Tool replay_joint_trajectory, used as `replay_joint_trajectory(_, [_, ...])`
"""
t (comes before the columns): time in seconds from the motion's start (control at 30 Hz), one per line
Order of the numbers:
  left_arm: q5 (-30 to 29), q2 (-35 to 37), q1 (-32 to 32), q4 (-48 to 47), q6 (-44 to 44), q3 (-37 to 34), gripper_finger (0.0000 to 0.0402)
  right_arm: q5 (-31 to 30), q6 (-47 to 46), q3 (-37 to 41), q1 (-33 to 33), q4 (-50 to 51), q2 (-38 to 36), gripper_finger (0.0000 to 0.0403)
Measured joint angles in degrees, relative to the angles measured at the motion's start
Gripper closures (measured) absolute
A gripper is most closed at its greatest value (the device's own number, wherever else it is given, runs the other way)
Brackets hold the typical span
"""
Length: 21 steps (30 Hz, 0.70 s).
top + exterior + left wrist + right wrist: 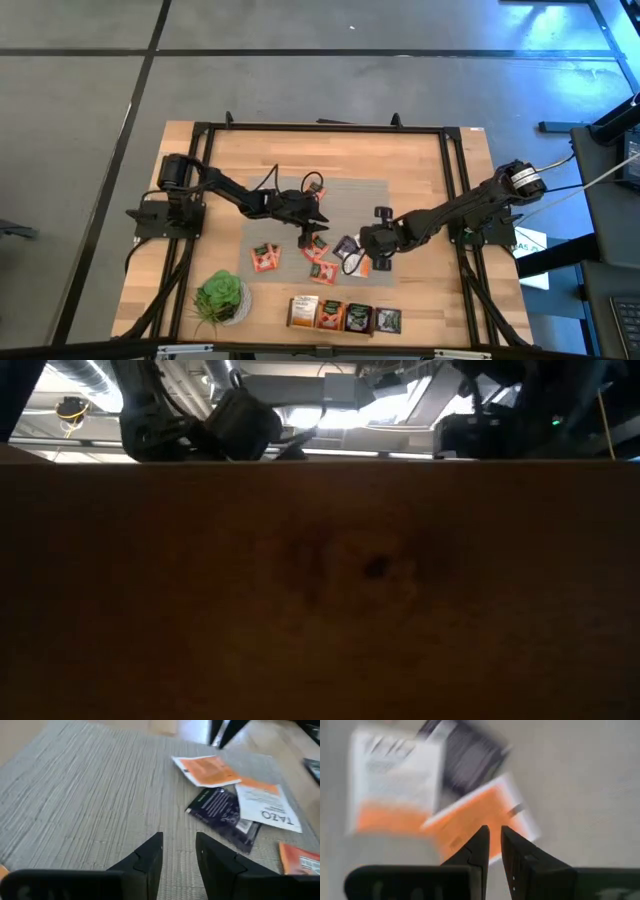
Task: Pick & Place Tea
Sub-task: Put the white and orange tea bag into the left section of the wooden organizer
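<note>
Wooden table (420, 170) under a grey woven mat (75, 785). Front edge: four boxed sachets in a row (344, 317), green potted plant (221, 297). On the mat: loose orange, white-and-orange and black tea sachets (320, 255). Right gripper (494, 836), fingers narrowed to a slit with nothing between them, hovers just above an orange sachet (480, 822) overlapping two others. Left gripper (179, 845), fingers parted and empty, waits over bare mat. Risk: overlapped sachets lift together, or a flat packet slips from the tips.

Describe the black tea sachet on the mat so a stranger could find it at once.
Start at the grey mat in the middle of the wooden table. Near the mat's edge lies a small pile of sachets; the black sachet is the only dark one, tucked partly under a white-and-orange sachet.
</note>
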State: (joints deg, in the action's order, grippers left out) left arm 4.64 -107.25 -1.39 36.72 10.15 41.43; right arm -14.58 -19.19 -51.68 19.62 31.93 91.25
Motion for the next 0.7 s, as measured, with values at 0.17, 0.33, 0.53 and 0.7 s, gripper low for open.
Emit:
replay_joint_trajectory(0.17, [-0.01,-0.62,-0.41,-1.16,0.22,0.00,0.0290,14.35,1.51,1.64,0.39,-0.40,-0.42,0.0351])
replay_joint_trajectory(0.33, [-0.51,-0.60,-0.63,-4.15,0.76,0.00,0.0290,17.64,1.42,3.82,0.86,-3.46,-0.19,0.0351])
replay_joint_trajectory(0.53, [-0.47,-0.60,-0.59,-8.08,2.36,0.01,0.0290,17.69,1.50,5.25,1.07,-6.70,-0.19,0.0351])
replay_joint_trajectory(0.7, [-0.49,-0.53,-0.61,-8.40,2.62,0.02,0.0291,16.32,1.79,7.62,1.01,-11.01,-0.19,0.0351])
